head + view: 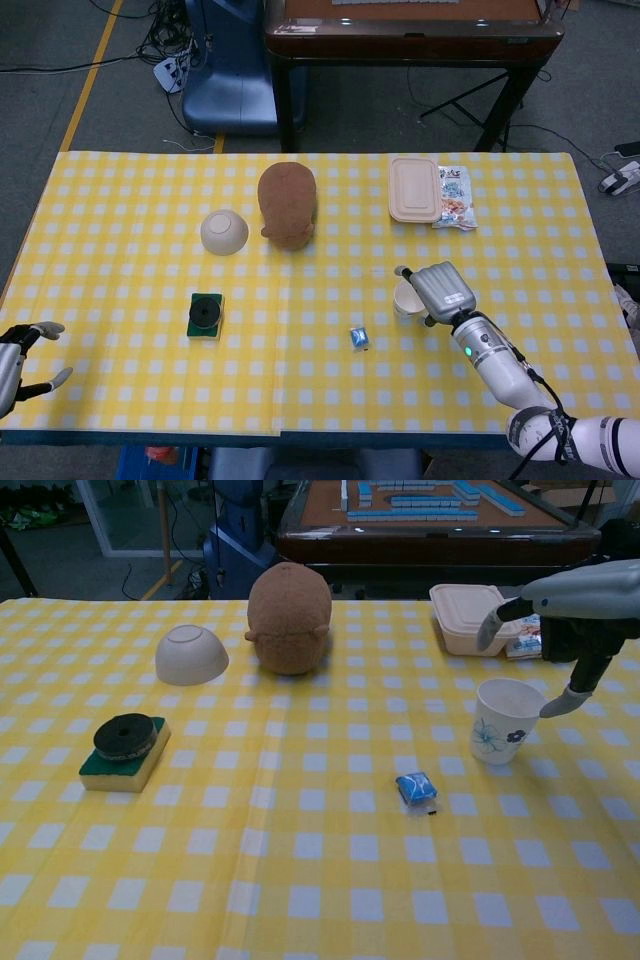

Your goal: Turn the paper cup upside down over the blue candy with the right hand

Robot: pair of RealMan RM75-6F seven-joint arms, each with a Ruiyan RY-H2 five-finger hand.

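paper cup: we see matt white paper with a blue flower print
blue candy: glossy wrapper
tablecloth: smooth yellow check
right hand: grey, metallic-looking

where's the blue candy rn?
The blue candy lies on the yellow checked tablecloth, right of centre in both views, just in front and to the left of the upright paper cup, apart from it.

Head view looks steeply down from above, chest view low and forward; both share the checkered table.
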